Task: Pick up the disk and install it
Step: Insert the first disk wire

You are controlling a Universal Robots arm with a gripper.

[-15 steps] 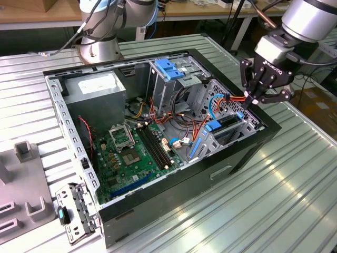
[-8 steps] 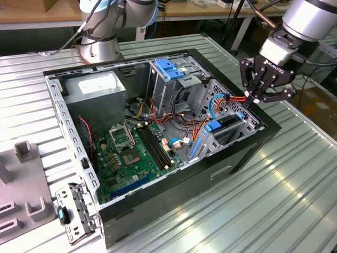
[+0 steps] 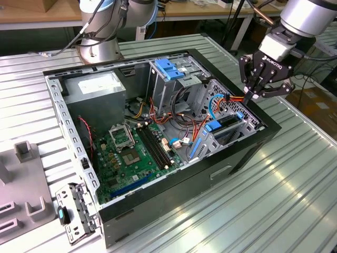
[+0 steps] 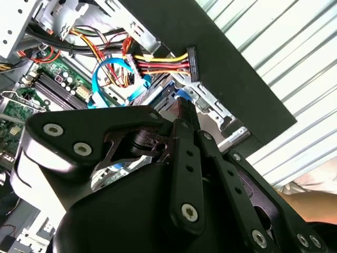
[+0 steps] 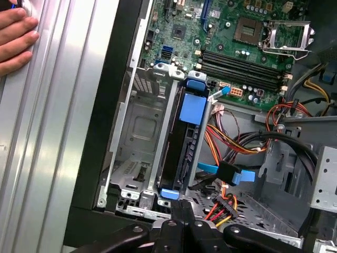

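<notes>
Claw [image 5: 181,206] fingers are pressed together with nothing between them. It hangs over the corner of the open computer case [image 3: 210,174], on the exterior view's right. The disk [image 5: 176,150] stands on edge in the drive cage, blue rails showing. Its near end is just beside the claw tips; contact cannot be told.

A blue data cable [image 5: 224,171] and a red-yellow-black power lead [image 5: 224,203] hang loose close beside the disk. The motherboard [image 3: 131,153] lies deeper in the case.

The first wrist view shows a person's hand [image 5: 16,39] resting on the ribbed table [image 3: 295,190]. The exterior view shows a blue bracket [image 3: 168,68] atop the upper cage.
</notes>
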